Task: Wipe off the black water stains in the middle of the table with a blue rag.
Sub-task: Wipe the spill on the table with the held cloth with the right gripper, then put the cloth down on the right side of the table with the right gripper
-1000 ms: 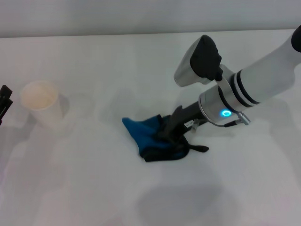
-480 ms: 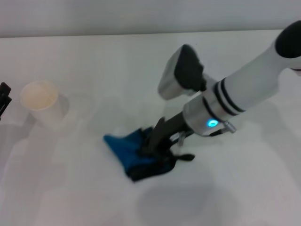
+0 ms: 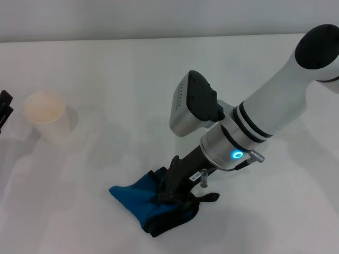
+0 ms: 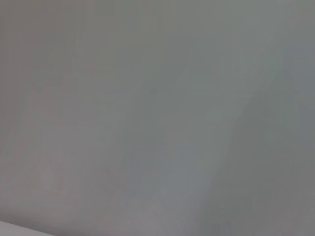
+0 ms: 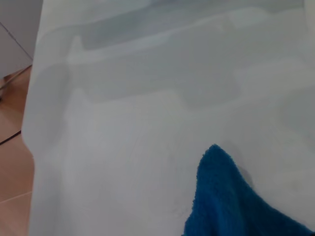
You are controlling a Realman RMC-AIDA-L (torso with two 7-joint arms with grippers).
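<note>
I had the right gripper (image 3: pixel 172 197) closed on the blue rag (image 3: pixel 139 198), pressing it bunched against the tabletop (image 3: pixel 106 79) at the near middle. No black stain showed around the rag. A white paper cup (image 3: pixel 46 116) stood upright well to the left; I could not tell whether it held anything. The left gripper (image 3: pixel 4 108) sat at the left edge, fingers unreadable.
</note>
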